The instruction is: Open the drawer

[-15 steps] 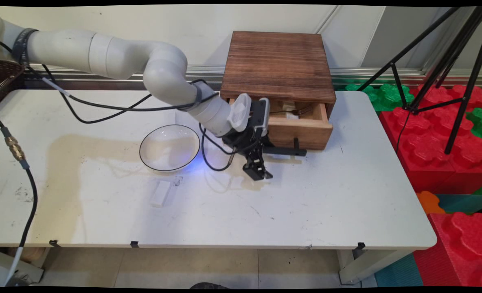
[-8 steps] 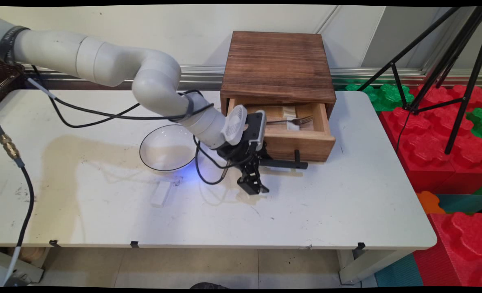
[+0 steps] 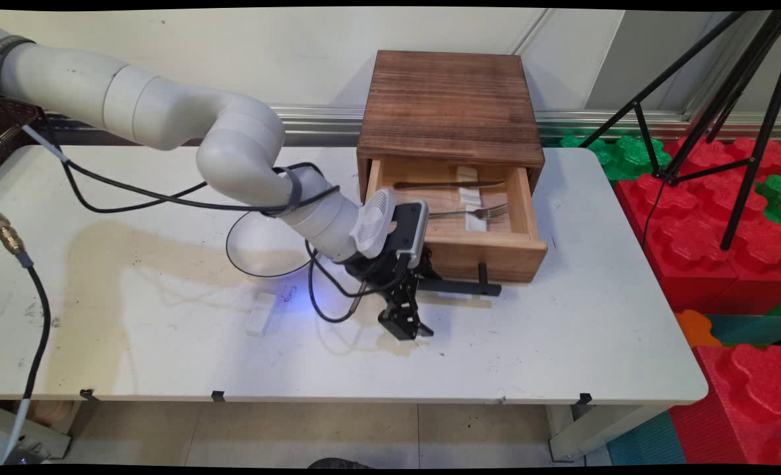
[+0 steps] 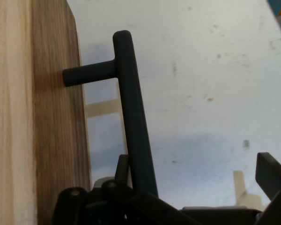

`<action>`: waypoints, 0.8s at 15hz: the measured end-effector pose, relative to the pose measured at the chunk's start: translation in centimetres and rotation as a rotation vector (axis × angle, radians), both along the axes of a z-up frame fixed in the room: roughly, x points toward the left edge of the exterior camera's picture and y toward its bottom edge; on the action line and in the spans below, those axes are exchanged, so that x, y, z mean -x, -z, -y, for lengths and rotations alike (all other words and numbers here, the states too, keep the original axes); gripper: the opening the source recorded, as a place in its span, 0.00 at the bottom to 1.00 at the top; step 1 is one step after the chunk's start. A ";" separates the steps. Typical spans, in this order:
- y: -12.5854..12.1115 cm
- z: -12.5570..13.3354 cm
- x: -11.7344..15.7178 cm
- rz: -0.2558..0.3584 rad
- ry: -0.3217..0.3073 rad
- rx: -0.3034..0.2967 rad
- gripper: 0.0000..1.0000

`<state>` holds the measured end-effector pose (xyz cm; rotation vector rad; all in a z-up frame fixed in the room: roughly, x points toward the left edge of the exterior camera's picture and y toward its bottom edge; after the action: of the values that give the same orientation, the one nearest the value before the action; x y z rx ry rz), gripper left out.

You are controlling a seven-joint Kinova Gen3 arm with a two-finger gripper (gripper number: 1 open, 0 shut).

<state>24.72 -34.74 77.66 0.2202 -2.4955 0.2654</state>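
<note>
Wooden drawer (image 3: 489, 254) holds a fork (image 3: 473, 213) and knife (image 3: 446, 185).

White Kinova arm (image 3: 166, 115): fat rounded tube links, matte, a few dark scuffs. Black cables (image 3: 140, 194) loop off it, strapped at the wrist by a black band. Wrist carries a pale grey vented cap (image 3: 372, 224) and a black module with silver trim. Black 2-finger gripper (image 3: 404, 326), exposed linkage with pivot screws.
</note>
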 end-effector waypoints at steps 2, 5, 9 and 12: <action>0.0 -0.9 0.3 -0.005 0.008 -0.006 1.00; -0.1 -2.2 0.6 -0.011 0.018 -0.013 1.00; -0.2 -3.4 1.1 -0.021 0.024 -0.023 1.00; -0.3 -4.1 1.4 -0.027 0.029 -0.029 1.00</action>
<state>23.34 -30.63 77.96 0.1986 -2.4754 0.2129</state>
